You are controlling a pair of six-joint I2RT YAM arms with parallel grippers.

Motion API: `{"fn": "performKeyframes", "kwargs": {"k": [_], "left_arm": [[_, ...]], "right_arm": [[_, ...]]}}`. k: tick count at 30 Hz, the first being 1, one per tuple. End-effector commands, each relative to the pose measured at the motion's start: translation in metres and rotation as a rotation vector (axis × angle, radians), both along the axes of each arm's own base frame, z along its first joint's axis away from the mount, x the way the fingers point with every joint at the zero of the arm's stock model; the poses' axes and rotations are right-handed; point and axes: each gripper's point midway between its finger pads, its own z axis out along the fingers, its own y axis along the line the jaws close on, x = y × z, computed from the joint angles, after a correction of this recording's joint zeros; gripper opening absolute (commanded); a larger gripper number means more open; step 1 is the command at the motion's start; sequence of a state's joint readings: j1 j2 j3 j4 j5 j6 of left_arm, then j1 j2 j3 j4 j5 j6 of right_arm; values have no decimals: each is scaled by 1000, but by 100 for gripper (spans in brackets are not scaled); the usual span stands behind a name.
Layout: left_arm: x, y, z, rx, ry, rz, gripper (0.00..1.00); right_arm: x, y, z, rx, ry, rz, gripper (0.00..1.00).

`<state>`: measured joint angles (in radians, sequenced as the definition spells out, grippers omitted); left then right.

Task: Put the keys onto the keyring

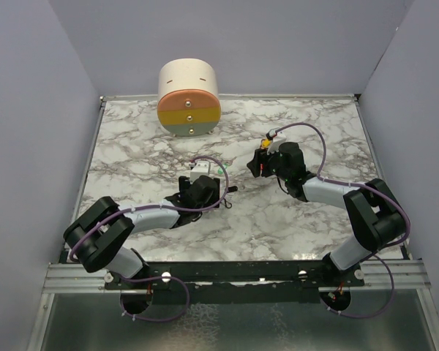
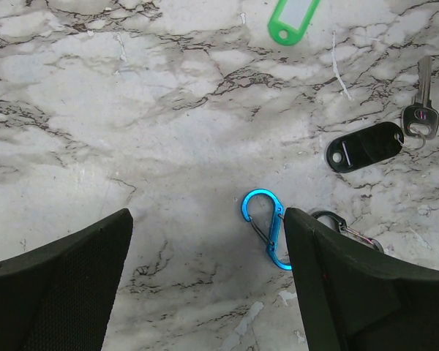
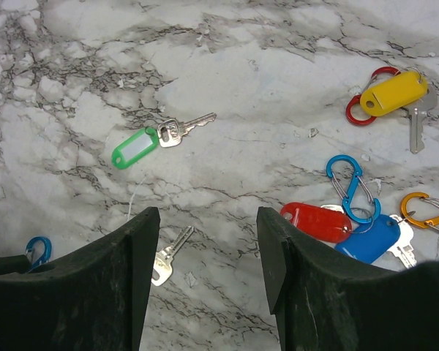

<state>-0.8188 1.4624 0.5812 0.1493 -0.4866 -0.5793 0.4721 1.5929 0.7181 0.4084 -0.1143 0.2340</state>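
Keys (image 3: 316,221) lie flat on the marble table (image 1: 293,219), most on a coloured plastic tag.

**Left wrist view.** My left gripper (image 2: 207,241) has its jaws wide apart and holds nothing. A blue carabiner (image 2: 267,227) lies just beside its right finger, and a grey carabiner (image 2: 344,225) is partly hidden behind that finger. Beyond them is a black-tagged key (image 2: 364,146), and farther still the green-tagged key (image 2: 293,18).

**Right wrist view.** My right gripper (image 3: 207,234) stands about half open and is empty. Nearest, beside its right finger, the red-tagged key and the blue-tagged key (image 3: 373,238) touch, with a second blue carabiner (image 3: 349,189) overlapping them. An orange carabiner (image 3: 424,210) lies at the frame edge. Farthest is the yellow-tagged key (image 3: 394,93), which lies over a red carabiner (image 3: 362,102).

**Labels.** The green tag's window is white. I cannot tell whether it carries any writing.

**Top view.** Bare marble stretches from both grippers back to the metal rail (image 1: 227,274) at the near edge. Grey walls close off the left, right and far sides. Against the far edge stands a round drawer unit (image 1: 189,99). Its orange, yellow and grey-green fronts are shut, so the contents are hidden.
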Motion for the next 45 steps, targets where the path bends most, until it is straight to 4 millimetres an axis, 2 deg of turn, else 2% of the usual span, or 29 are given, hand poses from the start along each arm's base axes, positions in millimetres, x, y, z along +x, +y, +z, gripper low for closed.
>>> {"fn": "performKeyframes", "kwargs": {"k": [1,18,31,45], "left_arm": [[4,-11,7,-47,-12,-11,86],[2,-27,-3,-32,6,-37,86],[-14,-13,-17,14,37,-27,86],[-20,6,-11,44,20,1,86]], "right_arm": [[-2,6,10,14,-20,27,56],[-2,5,9,10,-20,26,56],[-2,5,11,14,-24,25,56],[-2,5,10,11,-23,26,56]]}}
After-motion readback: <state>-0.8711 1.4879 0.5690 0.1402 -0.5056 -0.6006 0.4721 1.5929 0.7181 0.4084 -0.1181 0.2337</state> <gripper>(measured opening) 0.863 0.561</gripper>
